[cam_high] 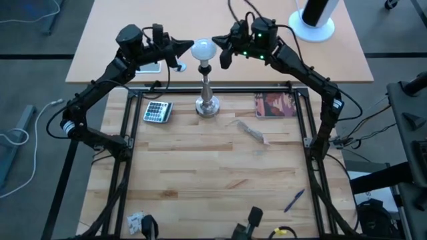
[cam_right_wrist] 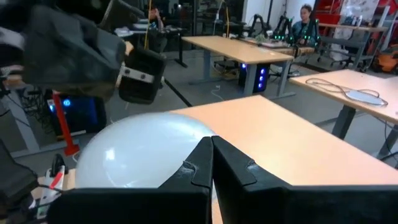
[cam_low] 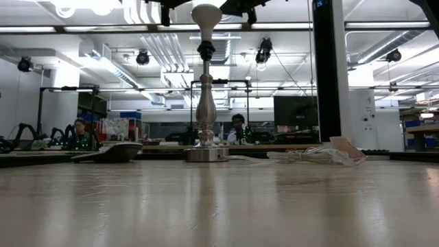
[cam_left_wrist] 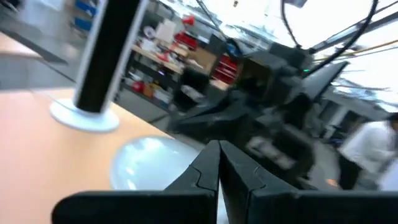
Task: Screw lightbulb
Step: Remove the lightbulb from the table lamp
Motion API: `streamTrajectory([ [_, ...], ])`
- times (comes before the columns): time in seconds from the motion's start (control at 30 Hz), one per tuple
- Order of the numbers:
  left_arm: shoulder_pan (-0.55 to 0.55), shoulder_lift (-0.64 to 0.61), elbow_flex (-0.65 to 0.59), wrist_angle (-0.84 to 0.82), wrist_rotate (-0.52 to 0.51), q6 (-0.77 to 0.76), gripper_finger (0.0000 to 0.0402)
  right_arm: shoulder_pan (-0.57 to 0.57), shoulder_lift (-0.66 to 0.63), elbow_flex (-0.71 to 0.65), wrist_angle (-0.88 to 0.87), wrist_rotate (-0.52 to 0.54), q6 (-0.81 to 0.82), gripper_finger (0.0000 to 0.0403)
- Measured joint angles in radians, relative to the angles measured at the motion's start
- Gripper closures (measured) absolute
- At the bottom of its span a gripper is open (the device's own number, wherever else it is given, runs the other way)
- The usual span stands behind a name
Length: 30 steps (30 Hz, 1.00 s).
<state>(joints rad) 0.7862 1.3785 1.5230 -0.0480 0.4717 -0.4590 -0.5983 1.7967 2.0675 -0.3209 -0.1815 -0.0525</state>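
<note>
The lightbulb [cam_high: 203, 49] sat upright on top of the silver stand [cam_high: 207, 100], its frosted globe above the black socket [cam_low: 206, 49], and in the low view it stood straight over the stem with no visible lean. How deeply its thread was seated could not be read, since the base was hidden in the socket. Both grippers flanked the globe at its own height: the left gripper [cam_high: 185, 47] pointed in from one side and the right gripper [cam_high: 218, 41] from the other, each tip just beside the glass, and whether either touched it could not be told. Each wrist view showed that arm's own fingers [cam_left_wrist: 219, 163] pressed together with nothing between them and the white globe [cam_right_wrist: 146, 149] just beyond the tips, so neither was clamped on the bulb. Judging from this, the bulb was already placed in the socket and probably turned in at least partway; what remained, if anything, was a final tightening and drawing the arms clear. Around the stand's foot on the wooden table [cam_high: 213, 180] lay a calculator [cam_high: 157, 111], a coiled clear cord [cam_high: 250, 131] and a reddish booklet [cam_high: 275, 105], with a pen [cam_high: 294, 199] well apart toward the near edge.
</note>
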Motion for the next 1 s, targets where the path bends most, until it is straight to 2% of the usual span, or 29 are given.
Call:
streamTrajectory([
  [0.3, 0.013, 0.017, 0.000, -0.056, -0.095, 0.224, 0.0401, 0.004, -0.019, 0.039, -0.026, -0.009, 0.038, 0.0403],
  [0.4, 0.015, 0.027, 0.000, -0.069, -0.096, 0.252, 0.0401, 0.007, -0.020, 0.038, -0.029, -0.058, 0.075, 0.0403],
  [0.5, 0.015, 0.028, 0.000, -0.066, -0.081, 0.299, 0.0401, 0.011, -0.012, 0.026, -0.027, -0.111, 0.109, 0.0403],
  [0.7, 0.013, 0.028, 0.000, -0.076, -0.014, 0.329, 0.0401, 0.017, -0.007, -0.027, -0.019, -0.113, 0.105, 0.0403],
  [1.0, 0.014, 0.027, 0.000, -0.091, 0.016, 0.335, 0.0401, 0.017, -0.013, -0.090, 0.029, -0.114, 0.103, 0.0403],
])
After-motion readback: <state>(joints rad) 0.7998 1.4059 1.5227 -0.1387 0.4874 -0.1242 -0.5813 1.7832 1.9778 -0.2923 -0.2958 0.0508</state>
